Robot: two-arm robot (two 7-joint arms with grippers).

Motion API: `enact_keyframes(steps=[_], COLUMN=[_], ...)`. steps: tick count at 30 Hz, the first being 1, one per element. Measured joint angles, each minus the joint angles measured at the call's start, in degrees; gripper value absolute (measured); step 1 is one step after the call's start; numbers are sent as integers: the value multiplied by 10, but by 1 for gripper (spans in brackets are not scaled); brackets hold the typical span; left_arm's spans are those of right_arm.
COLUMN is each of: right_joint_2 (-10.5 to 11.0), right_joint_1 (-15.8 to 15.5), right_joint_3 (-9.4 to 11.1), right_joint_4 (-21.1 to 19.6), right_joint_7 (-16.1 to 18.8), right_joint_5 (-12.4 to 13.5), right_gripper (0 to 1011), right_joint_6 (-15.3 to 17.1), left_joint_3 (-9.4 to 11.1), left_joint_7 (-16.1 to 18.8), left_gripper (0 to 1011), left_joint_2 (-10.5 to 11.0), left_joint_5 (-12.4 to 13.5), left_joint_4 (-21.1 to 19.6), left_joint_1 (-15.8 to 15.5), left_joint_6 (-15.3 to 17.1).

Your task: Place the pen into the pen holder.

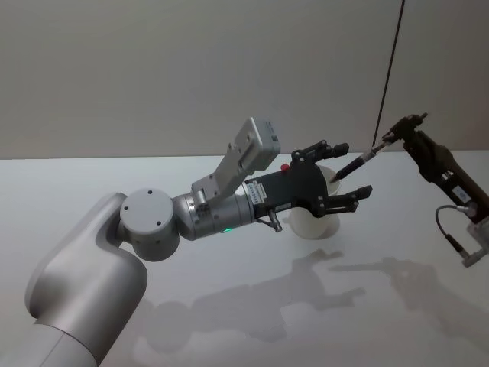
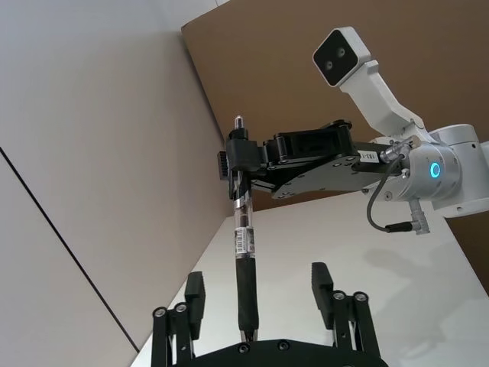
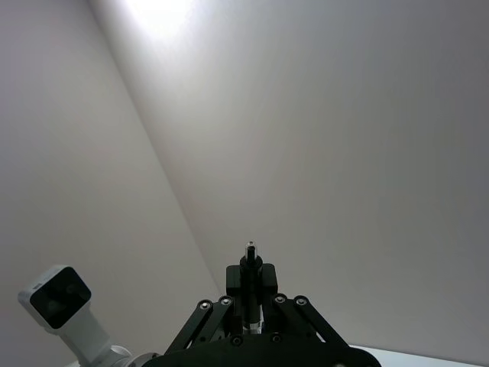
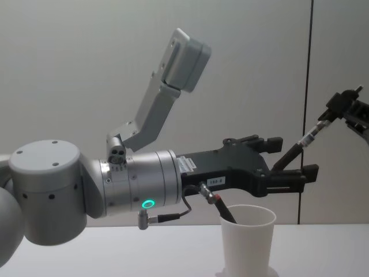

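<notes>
I am holding my left claw (image 1: 341,174) out over the plain white bench (image 1: 229,321), its fingers spread wide and gripping nothing. It is hovering just above the pen holder, a white tapered paper cup with a rolled rim (image 4: 248,239), which is standing upright on the bench. I cannot tell from any view whether the cup has anything inside it.

My right claw (image 1: 396,134) is reaching in from the right, higher than the cup, pinching the clear upper end of the slim black pen with a barcode label on its barrel (image 2: 244,264). The pen is slanting down from those fingers toward my left claw, its dark lower end lying between the spread left fingers (image 2: 322,279). The tip is sitting above the cup's rim, not yet inside it.
</notes>
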Motion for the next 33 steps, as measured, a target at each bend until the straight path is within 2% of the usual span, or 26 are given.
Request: enact_keyframes(steps=[6, 21, 33], right_joint_2=[4, 14, 17], right_joint_1=[8, 35, 69], right_joint_3=[1, 8, 5], right_joint_4=[7, 36, 73], right_joint_7=[-2, -8, -20], right_joint_5=[-9, -34, -67], right_gripper=[123, 123, 123], right_joint_6=[-6, -26, -50], left_joint_3=[0, 0, 0], left_joint_7=[0, 0, 0], left_gripper=[1004, 1004, 1004], left_joint_2=[0, 0, 0], left_joint_5=[0, 0, 0], left_joint_4=[0, 0, 0], left_joint_1=[0, 0, 0], left_joint_6=[0, 0, 0])
